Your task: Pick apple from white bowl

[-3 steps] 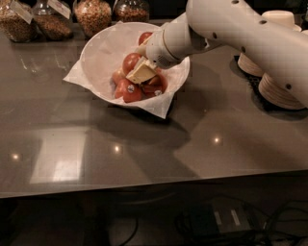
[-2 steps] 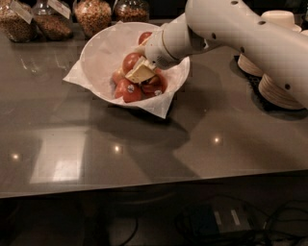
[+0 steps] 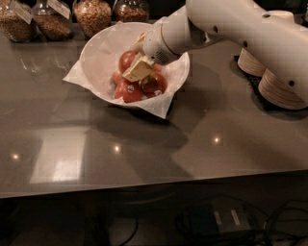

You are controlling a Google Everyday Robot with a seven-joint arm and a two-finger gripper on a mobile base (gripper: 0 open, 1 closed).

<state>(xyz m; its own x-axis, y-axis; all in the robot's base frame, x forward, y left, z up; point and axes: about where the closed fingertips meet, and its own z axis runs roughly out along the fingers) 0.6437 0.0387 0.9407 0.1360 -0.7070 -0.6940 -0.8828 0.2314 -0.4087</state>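
Note:
The white bowl (image 3: 98,45), lined with crinkled white paper, stands at the back of the dark counter. It holds several apples. The glossy red apple (image 3: 127,59) without a sticker lies at the top of the pile. Two red apples with small white stickers (image 3: 128,91) (image 3: 156,84) lie in front of it, and a paler apple (image 3: 117,77) lies at the left. My gripper (image 3: 136,67) reaches down into the bowl from the right on the white arm. It is right against the glossy apple's right side, above the stickered apples.
Glass jars of grains (image 3: 91,14) stand in a row behind the bowl. Stacks of beige paper bowls (image 3: 281,89) sit on a dark mat at the right. The counter's front edge (image 3: 144,185) runs across the lower part of the view.

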